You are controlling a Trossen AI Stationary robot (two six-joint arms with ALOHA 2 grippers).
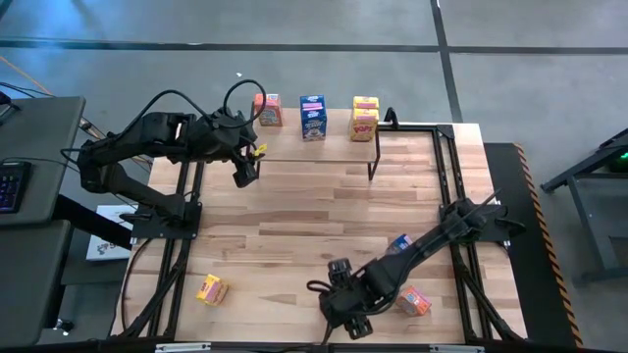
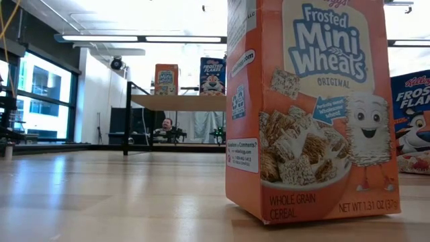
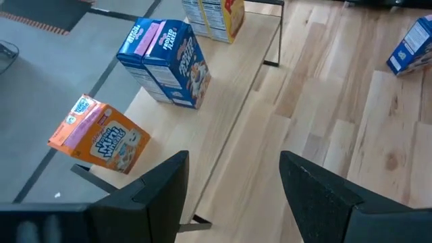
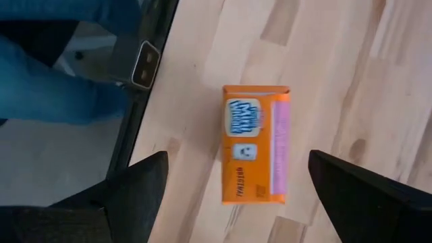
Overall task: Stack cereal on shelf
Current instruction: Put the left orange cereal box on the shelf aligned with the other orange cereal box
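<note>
Fingers of the right gripper [image 4: 233, 192] stood wide above an orange box [image 4: 255, 143], evidently lined up for pickup; left gripper [image 3: 233, 196] hung part open, empty, near the shelf [image 1: 314, 149].

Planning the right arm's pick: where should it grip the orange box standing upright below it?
Probably the two long sides of the orange box, mid-length, coming straight down from above: it stands upright, and the open right gripper is lined up across its narrow width.
</note>
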